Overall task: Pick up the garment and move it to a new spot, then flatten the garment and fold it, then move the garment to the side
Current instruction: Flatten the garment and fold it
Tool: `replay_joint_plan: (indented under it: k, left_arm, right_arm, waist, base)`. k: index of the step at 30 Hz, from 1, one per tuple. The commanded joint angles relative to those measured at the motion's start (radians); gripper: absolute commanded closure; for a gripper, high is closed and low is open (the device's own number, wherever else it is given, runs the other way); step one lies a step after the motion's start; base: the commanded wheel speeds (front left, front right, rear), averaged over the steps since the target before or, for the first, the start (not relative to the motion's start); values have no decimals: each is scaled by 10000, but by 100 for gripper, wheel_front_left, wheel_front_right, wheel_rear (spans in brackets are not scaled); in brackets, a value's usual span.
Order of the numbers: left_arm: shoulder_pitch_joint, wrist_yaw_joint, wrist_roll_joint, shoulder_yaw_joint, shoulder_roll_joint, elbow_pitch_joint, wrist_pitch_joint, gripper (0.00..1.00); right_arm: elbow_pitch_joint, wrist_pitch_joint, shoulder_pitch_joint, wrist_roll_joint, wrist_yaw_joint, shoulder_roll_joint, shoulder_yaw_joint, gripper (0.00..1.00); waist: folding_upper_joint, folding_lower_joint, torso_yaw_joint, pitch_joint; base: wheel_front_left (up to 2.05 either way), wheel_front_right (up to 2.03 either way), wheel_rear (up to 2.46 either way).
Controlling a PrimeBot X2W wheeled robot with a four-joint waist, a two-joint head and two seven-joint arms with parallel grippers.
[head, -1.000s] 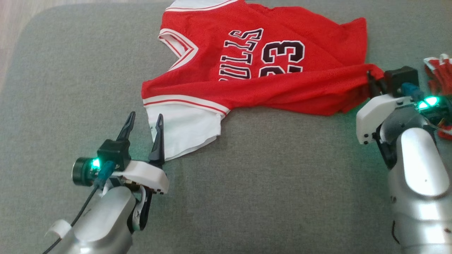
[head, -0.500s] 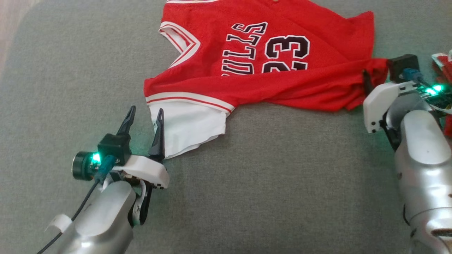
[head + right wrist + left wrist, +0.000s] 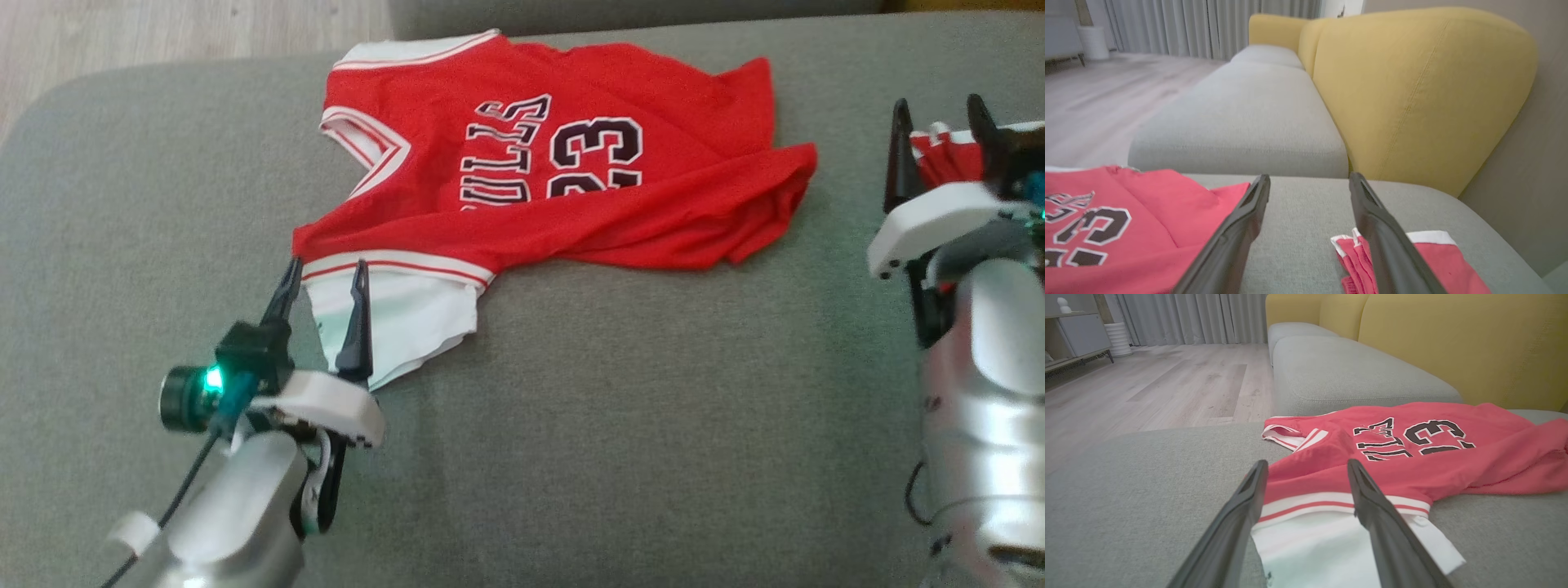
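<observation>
Both gape empty: left pincer (image 3: 326, 265) should pinch the Bulls jersey (image 3: 571, 204) at its striped trim, right pincer (image 3: 936, 103) the crumpled hem

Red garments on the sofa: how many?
2. The jersey lies spread on the cushion; a smaller bunched red piece lies beside the right gripper. Others may be hidden behind that arm.

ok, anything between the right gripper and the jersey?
Nothing. In the head view the stretch from the jersey to the open right gripper is bare grey cushion.
</observation>
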Motion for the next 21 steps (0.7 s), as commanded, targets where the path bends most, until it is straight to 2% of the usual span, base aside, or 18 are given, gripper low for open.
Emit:
replay_joint_plan:
  k: [1, 4, 7, 11, 16, 21]
  left_arm:
    - [-54, 43, 115, 424, 222, -266, -122, 0]
    - [218, 92, 175, 536, 165, -466, -122, 0]
    - [407, 100, 196, 573, 118, -556, -122, 0]
    - [599, 102, 201, 624, 58, -663, -122, 0]
    - [576, 70, 237, 603, 36, -725, -121, 0]
    - [334, 34, 290, 576, 104, -740, -78, 0]
  right_arm:
    - [-391, -199, -3, 146, -19, 154, 220, 0]
    - [-1346, -894, 721, 1556, -19, 321, 818, 0]
    - [-2182, -1097, 1618, 3196, -19, 329, 1665, 0]
    - [-3231, -1179, 3153, 4585, -19, 332, 2503, 0]
    - [-3612, -939, 4174, 5197, -19, 333, 3119, 0]
    - [-3691, -624, 3785, 5365, -19, 333, 3314, 0]
  waist:
    - [0, 1, -147, -166]
    - [0, 1, -288, -378]
    - [0, 1, -341, -492]
    - [0, 1, -403, -513]
    - [0, 1, -419, -254]
    - [0, 1, -319, 116]
  base:
    - [0, 0, 0]
    - [0, 0, 0]
    - [0, 0, 0]
    - [0, 0, 0]
    - [0, 0, 0]
    - [0, 0, 0]
